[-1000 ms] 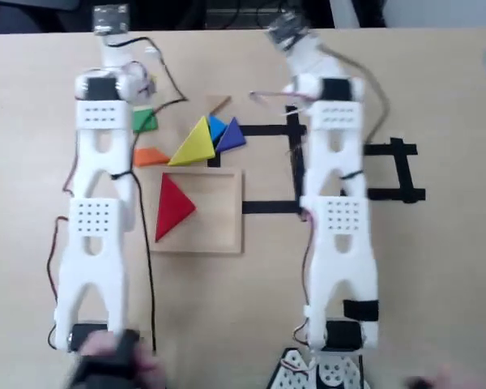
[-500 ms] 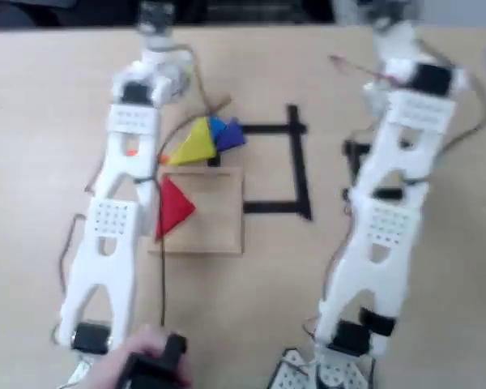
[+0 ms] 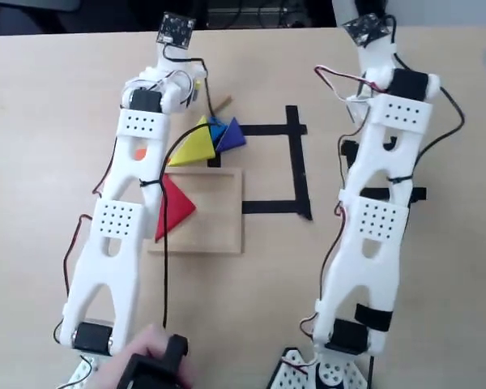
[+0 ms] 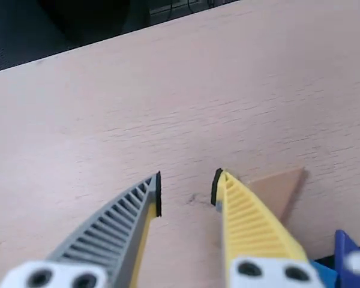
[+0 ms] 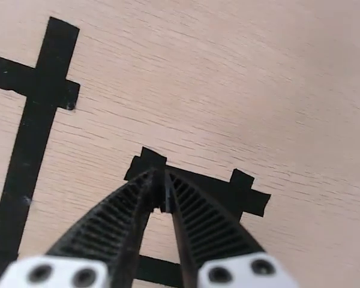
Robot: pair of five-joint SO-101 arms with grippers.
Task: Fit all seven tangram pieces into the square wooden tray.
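Note:
The square wooden tray (image 3: 219, 227) lies near the table's middle with a red triangle (image 3: 174, 207) in its left half. Just behind the tray sit a yellow triangle (image 3: 194, 144) and two blue pieces (image 3: 231, 134). An orange piece (image 3: 139, 151) peeks through a hole in the left arm. A tan piece (image 4: 279, 189) lies flat beside the yellow finger of my left gripper (image 4: 187, 180), which is open just above bare table behind the pieces. My right gripper (image 5: 162, 177) is shut and holds nothing, low over a black tape mark (image 5: 192, 186) to the right.
Black tape (image 3: 296, 162) outlines a square right of the tray, and more tape (image 3: 413, 194) shows beside the right arm. The left arm (image 3: 121, 219) covers the table left of the tray. Dark space lies past the far table edge (image 4: 108, 30).
The left arm swung right, over where the green and orange pieces lay, its wrist now behind the yellow triangle. The right arm swung right, off the tape square. No piece moved.

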